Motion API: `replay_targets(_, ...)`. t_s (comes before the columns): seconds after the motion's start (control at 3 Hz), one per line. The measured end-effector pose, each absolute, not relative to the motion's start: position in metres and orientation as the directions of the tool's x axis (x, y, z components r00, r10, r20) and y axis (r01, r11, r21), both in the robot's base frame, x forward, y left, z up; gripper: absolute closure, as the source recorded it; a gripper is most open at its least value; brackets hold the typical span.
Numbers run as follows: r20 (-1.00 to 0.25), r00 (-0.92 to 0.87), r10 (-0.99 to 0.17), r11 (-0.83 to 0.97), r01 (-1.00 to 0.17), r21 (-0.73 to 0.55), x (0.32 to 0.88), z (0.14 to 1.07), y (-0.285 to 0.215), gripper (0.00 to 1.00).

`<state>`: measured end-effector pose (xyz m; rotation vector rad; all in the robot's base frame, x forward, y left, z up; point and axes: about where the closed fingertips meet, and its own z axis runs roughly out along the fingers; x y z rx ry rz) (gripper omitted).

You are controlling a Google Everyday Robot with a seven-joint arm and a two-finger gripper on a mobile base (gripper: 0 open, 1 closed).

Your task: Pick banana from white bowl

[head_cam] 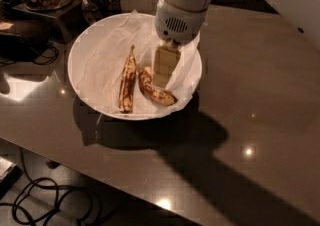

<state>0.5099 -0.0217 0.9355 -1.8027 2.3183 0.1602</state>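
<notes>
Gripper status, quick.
Gripper: open or shut cannot be told. It hangs over the white bowl, right beside the upper end of the banana, which lies in the bowl.

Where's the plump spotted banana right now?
In the camera view the banana lies in the white bowl's right half, just right of the thinner dark-streaked banana, with the gripper hanging just right of its upper end.

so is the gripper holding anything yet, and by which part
No, nothing yet. The gripper is above the white bowl, beside the upper end of the banana, which lies flat on the paper; no grip on it shows.
</notes>
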Motion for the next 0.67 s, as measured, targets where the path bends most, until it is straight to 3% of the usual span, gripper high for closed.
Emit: replay_targets(0.67, -0.243, -0.257, -0.936, 0.249, -0.966, 0.061, 0.518, 0.912, -0.007, 0.37)
